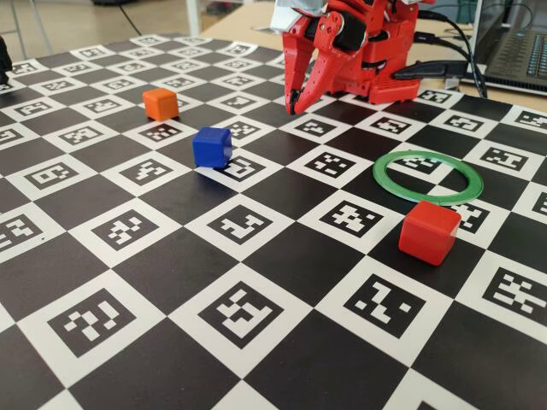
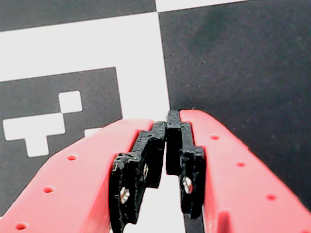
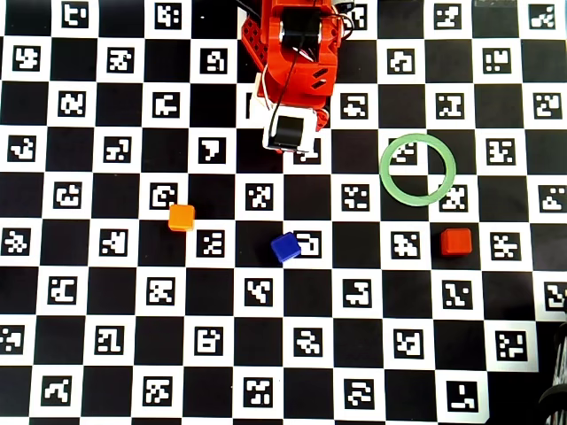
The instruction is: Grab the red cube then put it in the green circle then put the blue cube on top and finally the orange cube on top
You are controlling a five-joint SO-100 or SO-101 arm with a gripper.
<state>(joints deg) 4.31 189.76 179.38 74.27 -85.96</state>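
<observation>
Red cube (image 1: 430, 231) sits on the checkered marker board (image 1: 256, 342) at near right in the fixed view, just beside the near edge of the green circle (image 1: 427, 176), outside it; whether it touches the ring I can't tell. Ring centre is empty. Blue cube (image 1: 211, 146) is mid-board, orange cube (image 1: 161, 103) further left and farther back; both well apart from the ring. Overhead agrees: red cube (image 3: 456, 241) just below the green circle (image 3: 417, 168), blue cube (image 3: 285, 246) centre, orange cube (image 3: 181, 217) to the left.

Handling, my read: the red cube looks like light, rigid, glossy plastic with rounded edges, so probably slippery. Take it across two opposite flat side faces, centred, jaws square to the faces, low enough to clear the rounding. The ring looks thin and loose, likely to slide if nudged, so approach from the side away from it.

Gripper (image 1: 292, 108) is parked at the far side by the arm base, tip pointing down just over the board, well apart from every cube. In the wrist view the gripper (image 2: 173, 115) has its jaws closed tip to tip, nothing between them, only board below.
</observation>
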